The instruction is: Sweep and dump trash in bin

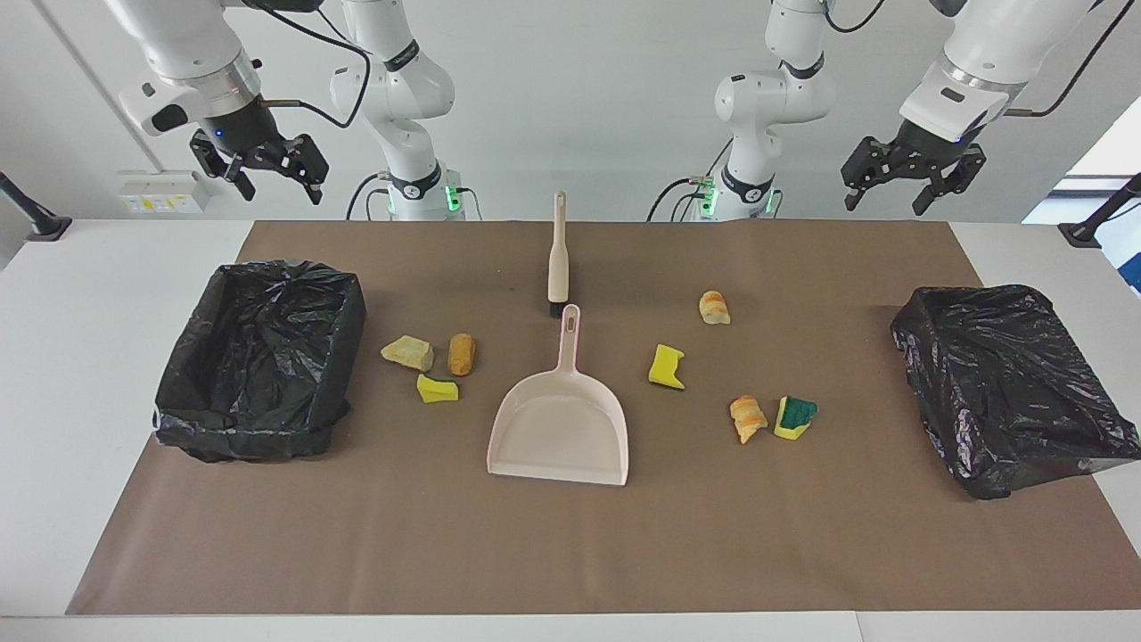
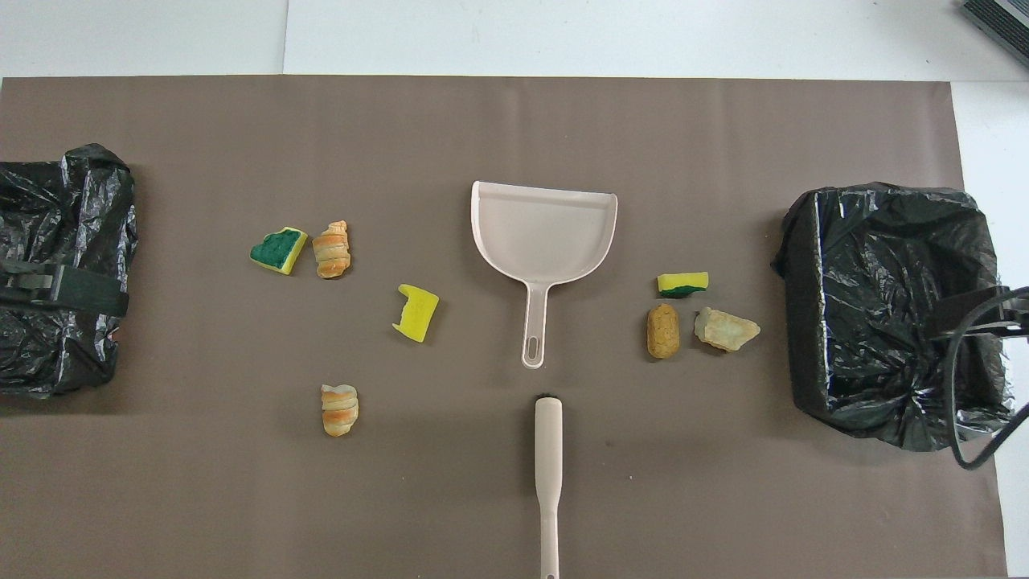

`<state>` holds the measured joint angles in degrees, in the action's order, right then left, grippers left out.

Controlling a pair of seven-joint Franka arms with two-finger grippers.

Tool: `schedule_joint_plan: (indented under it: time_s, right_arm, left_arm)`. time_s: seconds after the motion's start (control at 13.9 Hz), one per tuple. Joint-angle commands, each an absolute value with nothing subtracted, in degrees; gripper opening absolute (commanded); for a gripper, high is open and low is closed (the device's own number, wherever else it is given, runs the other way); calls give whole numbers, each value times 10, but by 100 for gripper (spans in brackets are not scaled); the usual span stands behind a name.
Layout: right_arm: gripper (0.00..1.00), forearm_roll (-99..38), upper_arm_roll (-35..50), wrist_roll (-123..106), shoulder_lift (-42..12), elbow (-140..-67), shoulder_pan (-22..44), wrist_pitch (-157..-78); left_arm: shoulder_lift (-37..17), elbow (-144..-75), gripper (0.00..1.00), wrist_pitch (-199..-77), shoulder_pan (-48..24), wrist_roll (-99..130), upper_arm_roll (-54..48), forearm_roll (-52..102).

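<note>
The left tool (image 1: pixel 911 179) hangs released, fingers spread, high over the robots' edge of the surface (image 1: pixel 53 374) at the left arm's end; below it and farther out sits a bin lined with black plastic (image 1: pixel 1007 383), its outer corner hanging past the brown mat (image 1: pixel 570 553) onto the white surface; the right tool (image 1: pixel 258 174) hangs likewise released and holding nothing over the other end, above a second black-lined bin (image 1: pixel 258 357) that sits wholly on the mat.

Between the two tools the mat lies open; the widest free strip runs along the edge farthest from the robots; the pale pink dustpan (image 1: pixel 562 419) lies in the middle, its mouth turned away from the robots, its handle pointing at the beige-handled brush (image 1: pixel 558 259), which lies just short of it, apart.

The trash lies in two loose groups on either side of the dustpan: toward the right tool's bin a tan lump (image 1: pixel 408 352), an orange lump (image 1: pixel 462 354) and a yellow sponge piece (image 1: pixel 437 389), close together; toward the left tool's bin a yellow sponge piece (image 1: pixel 667 366), a bread-like lump (image 1: pixel 714 308), another bread-like lump (image 1: pixel 747 418) and a green-topped sponge piece (image 1: pixel 794 416), these last two just beside each other; no readable writing shows on anything.
</note>
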<state>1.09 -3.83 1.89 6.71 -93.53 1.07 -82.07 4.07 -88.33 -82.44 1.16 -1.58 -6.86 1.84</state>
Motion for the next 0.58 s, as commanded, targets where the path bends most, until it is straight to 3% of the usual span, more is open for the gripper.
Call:
schedule_joint_plan:
  time_s: [0.0,0.5]
  right_arm:
    - [100,11,-38,-1,83,-954,6,-824]
    - [100,2,-22,126,70,-974,71,-880]
  left_arm:
    - [48,-888,100,-824,16,-19,-68,23]
    - [48,-888,100,-822,13,-17,-67,22]
